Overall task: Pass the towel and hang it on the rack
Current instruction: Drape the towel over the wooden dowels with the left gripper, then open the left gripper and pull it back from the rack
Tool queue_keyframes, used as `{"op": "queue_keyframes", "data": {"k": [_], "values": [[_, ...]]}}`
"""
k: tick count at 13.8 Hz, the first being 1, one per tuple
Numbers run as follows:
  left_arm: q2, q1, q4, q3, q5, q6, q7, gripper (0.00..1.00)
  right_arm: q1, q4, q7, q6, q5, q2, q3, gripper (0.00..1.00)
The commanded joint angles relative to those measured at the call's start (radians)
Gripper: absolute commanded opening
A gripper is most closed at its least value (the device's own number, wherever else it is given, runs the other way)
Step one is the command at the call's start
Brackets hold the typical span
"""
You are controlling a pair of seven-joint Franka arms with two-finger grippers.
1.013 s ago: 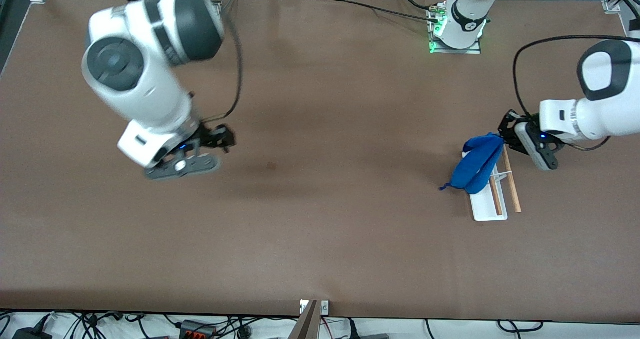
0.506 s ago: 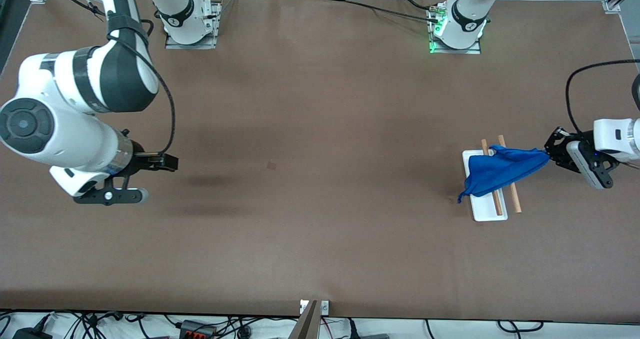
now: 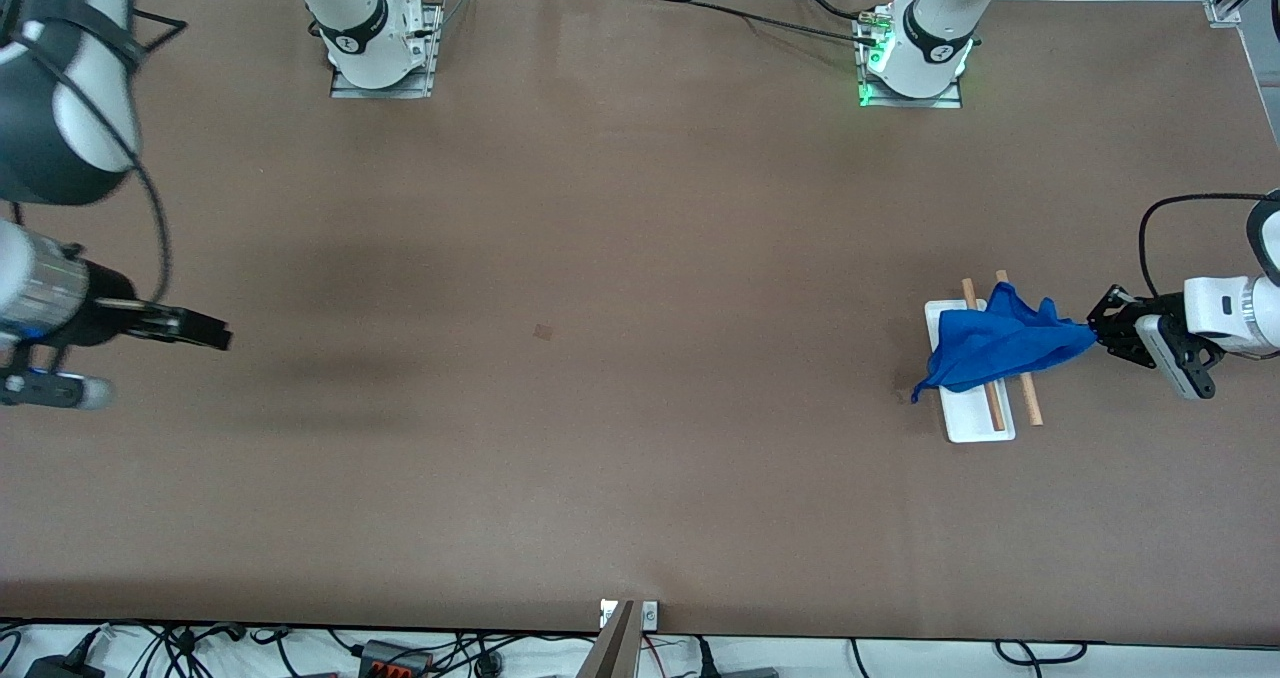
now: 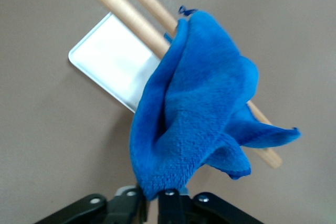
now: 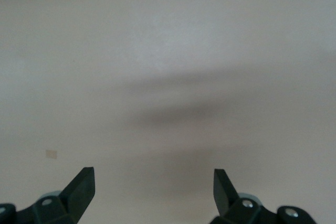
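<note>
The bright blue towel (image 3: 1000,348) lies draped across the two wooden rods (image 3: 1030,408) of the rack (image 3: 975,423), and one corner is stretched out toward the left arm's end of the table. My left gripper (image 3: 1098,330) is shut on that corner, level with the rods. In the left wrist view the towel (image 4: 199,103) spreads from the left gripper (image 4: 152,198) over the rods (image 4: 121,3) and the white base (image 4: 113,61). My right gripper (image 3: 205,336) is open and holds nothing, over bare table at the right arm's end, with only table in front of the right gripper (image 5: 152,182).
A small dark mark (image 3: 543,332) is on the brown table near its middle. The arm bases (image 3: 380,48) stand along the table edge farthest from the front camera. Cables (image 3: 400,658) lie off the nearest edge.
The right arm has swung away toward its end of the table. The left gripper pulled the towel across the rods, then eased slightly; the towel now lies spread over both.
</note>
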Motion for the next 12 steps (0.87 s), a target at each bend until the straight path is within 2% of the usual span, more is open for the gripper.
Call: {"op": "queue_keyframes", "data": {"k": [1,2,4,6,7,12], "values": [[0.039,0.009,0.031,-0.010,0.012,0.012,0.020,0.78,-0.119,-0.083,-0.031,0.000,-0.049,-0.111,0.118,1.00],[0.039,0.009,0.032,-0.012,0.015,0.007,0.023,0.99,-0.162,-0.113,-0.069,0.000,-0.049,-0.138,0.145,1.00],[0.028,0.006,0.034,-0.020,0.009,0.003,0.012,1.00,-0.175,-0.138,-0.108,-0.001,-0.057,-0.167,0.150,1.00],[0.034,0.008,0.057,-0.018,0.006,-0.022,0.018,1.00,-0.161,-0.143,-0.109,-0.012,-0.104,-0.177,0.152,1.00],[0.037,0.008,0.074,-0.017,0.006,-0.035,0.020,1.00,-0.157,-0.181,-0.111,-0.007,-0.117,-0.201,0.152,1.00],[0.031,0.023,0.132,-0.013,0.011,-0.146,0.023,1.00,-0.158,-0.506,-0.111,0.137,-0.126,-0.402,0.152,1.00]]}}
